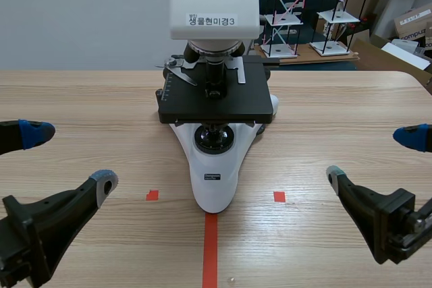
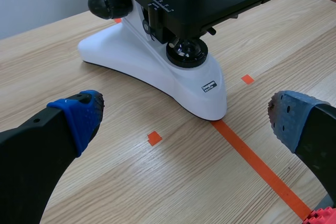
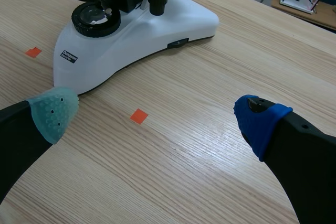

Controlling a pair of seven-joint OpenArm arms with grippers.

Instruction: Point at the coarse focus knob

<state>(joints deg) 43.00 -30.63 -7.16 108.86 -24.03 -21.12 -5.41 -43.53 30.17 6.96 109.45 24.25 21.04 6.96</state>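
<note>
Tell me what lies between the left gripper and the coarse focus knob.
In the left wrist view, wooden table and the microscope's white base lie between the left gripper and the coarse focus knob.

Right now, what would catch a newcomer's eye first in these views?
A white microscope with a black stage stands at the middle of the table, at the far end of the orange-red tape line. The left gripper and right gripper flank it, both open, touching nothing.
</note>
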